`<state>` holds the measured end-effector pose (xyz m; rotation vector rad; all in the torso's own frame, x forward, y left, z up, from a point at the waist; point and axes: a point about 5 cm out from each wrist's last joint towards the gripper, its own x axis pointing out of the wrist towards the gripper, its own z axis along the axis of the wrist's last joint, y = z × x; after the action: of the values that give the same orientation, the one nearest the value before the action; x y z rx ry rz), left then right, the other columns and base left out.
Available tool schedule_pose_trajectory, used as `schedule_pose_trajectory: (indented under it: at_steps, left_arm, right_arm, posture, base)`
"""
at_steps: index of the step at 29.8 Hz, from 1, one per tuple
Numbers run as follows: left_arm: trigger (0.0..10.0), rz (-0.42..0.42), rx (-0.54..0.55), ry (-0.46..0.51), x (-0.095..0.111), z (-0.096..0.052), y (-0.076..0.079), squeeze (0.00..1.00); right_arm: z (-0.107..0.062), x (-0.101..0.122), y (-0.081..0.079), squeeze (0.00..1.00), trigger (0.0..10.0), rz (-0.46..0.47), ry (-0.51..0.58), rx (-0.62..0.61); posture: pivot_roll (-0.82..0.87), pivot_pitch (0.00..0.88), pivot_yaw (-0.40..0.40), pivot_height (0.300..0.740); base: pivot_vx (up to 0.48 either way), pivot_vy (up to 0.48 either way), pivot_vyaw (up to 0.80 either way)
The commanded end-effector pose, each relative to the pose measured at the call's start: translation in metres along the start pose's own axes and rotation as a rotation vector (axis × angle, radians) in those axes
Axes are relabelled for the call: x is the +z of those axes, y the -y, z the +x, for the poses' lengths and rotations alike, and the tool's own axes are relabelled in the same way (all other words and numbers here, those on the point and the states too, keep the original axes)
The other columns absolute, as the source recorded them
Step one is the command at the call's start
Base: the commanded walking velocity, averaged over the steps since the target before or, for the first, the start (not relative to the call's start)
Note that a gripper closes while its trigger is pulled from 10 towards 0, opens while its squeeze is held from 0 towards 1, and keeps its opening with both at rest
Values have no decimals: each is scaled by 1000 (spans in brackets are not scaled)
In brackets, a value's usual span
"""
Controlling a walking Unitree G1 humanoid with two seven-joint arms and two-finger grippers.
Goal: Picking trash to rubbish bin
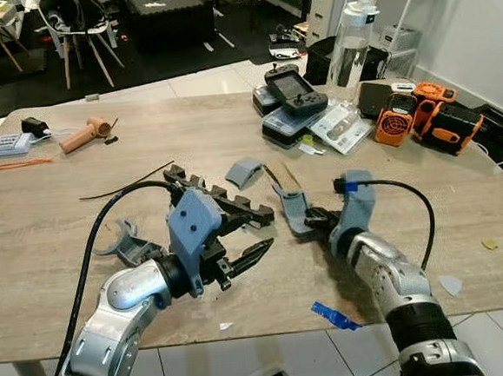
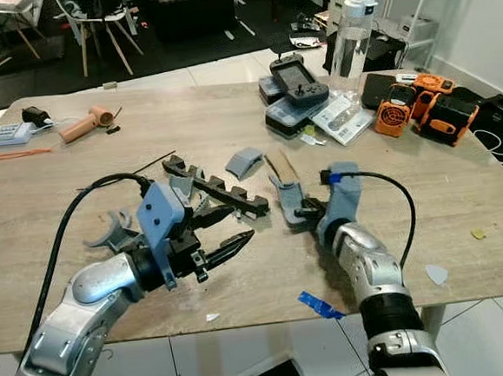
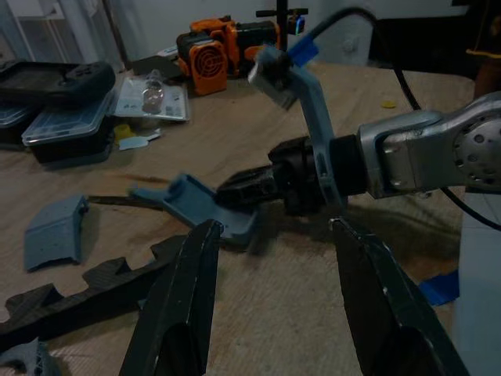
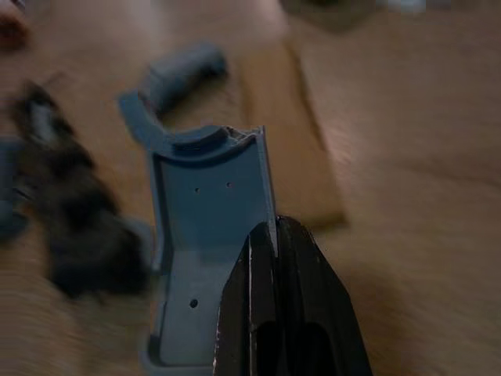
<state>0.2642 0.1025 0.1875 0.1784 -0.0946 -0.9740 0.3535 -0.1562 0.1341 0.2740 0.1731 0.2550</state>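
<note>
Blue-grey bracket (image 4: 207,235): held low over the wooden surface (image 1: 76,280) right at the tip of the right end effector, flat wall up, curved lip at its far end.
Right end effector (image 4: 274,235): fingers pressed together, pinching the near edge wall of the blue-grey bracket, and it has a grip on that piece.
Left end effector (image 3: 270,235): fingers spread wide apart, nothing between them, hovering low above the surface and pointing across toward the right end effector.
Gap between the two: small, with bare wood between the left fingertips (image 1: 261,250) and the bracket.
Black toothed strip (image 1: 222,199): a long dark jagged piece lying just beyond the left end effector, running diagonally on the surface.
Small blue-grey shell (image 1: 244,171): past the toothed strip, apart from the bracket.
Tan flat piece (image 4: 286,141): lying beside the bracket, just beyond the right end effector.
Blue tape scrap (image 1: 335,315): near the front edge of the surface, beside the right forearm.
Far side: a black handheld controller (image 1: 294,91), a clear bottle (image 1: 350,45) and orange tools (image 1: 420,115), well away from both end effectors.
Far off to the left end effector's side: a tan handle-shaped tool (image 1: 84,134).
</note>
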Motion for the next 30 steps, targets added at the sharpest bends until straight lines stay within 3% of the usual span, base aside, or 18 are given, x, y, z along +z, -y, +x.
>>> schedule_pose_trajectory:
  at_steps: [1, 3, 6, 7, 8, 9, 10, 11, 12, 15, 16, 17, 20, 30]
  left_arm:
    - [10000, 11, 31, -16, -3, -2, -5, 0]
    - [10000, 14, 55, -11, -3, -2, -8, 0]
    - [10000, 16, 75, -7, -2, -2, -10, 0]
    - [10000, 16, 87, -7, -2, -2, -12, 0]
    - [10000, 31, 133, -18, -3, -3, -17, 0]
    - [10000, 31, 133, -18, -3, -3, -17, 0]
    - [10000, 43, 166, -26, -4, -3, -20, 0]
    - [10000, 68, 280, -35, -4, -5, -32, 0]
    - [10000, 68, 280, -35, -4, -5, -32, 0]
    - [10000, 98, 429, -42, -5, -9, -46, 0]
    - [10000, 90, 535, -44, -5, -14, -56, 0]
    - [10000, 90, 535, -44, -5, -14, -56, 0]
    - [10000, 23, 784, 6, -1, -28, -76, 0]
    - [10000, 15, 834, 22, -1, -29, -77, 0]
  right_arm:
    - [0, 34, -10, 0, 10000, 19, 127, 49]
    - [-2, 56, -13, 0, 10000, 20, 213, 52]
    - [-4, 65, -12, 0, 10000, -1, 251, 33]
    - [-6, 69, -12, 0, 10000, -33, 275, 21]
    - [-9, 73, -10, 0, 10000, -126, 311, -7]
    - [-9, 73, -10, 0, 10000, -126, 311, -7]
    - [-11, 76, -9, 0, 10000, -191, 334, -22]
    - [-15, 76, -7, 0, 10000, -251, 354, -50]
    - [-15, 76, -7, 0, 10000, -251, 354, -50]
    - [-20, 74, -4, 0, 10000, -291, 367, -80]
    - [-24, 75, -4, 0, 10000, -338, 386, -93]
    - [-24, 75, -4, 0, 10000, -338, 386, -93]
    - [-33, 76, -5, 0, 10000, -400, 433, -116]
    - [-32, 69, -9, 0, 10000, -451, 438, -111]
  posture:
    - [25, 122, 26, 740]
    - [23, 121, 25, 740]
    - [23, 122, 25, 740]
    - [23, 122, 25, 740]
    - [23, 122, 25, 740]
    - [23, 122, 25, 740]
    - [23, 122, 25, 740]
    - [24, 118, 19, 740]
    - [24, 118, 19, 740]
    - [24, 118, 19, 740]
    - [23, 119, 15, 740]
    - [23, 119, 15, 740]
    - [23, 119, 15, 740]
    - [24, 106, 5, 740]
  base:
    - [0, 0, 0]
    - [0, 0, 0]
    - [0, 0, 0]
    - [0, 0, 0]
    - [0, 0, 0]
    - [0, 0, 0]
    - [0, 0, 0]
    - [0, 0, 0]
    - [0, 0, 0]
    - [0, 0, 0]
    - [0, 0, 0]
    - [0, 0, 0]
    - [0, 0, -800]
    - [0, 0, -800]
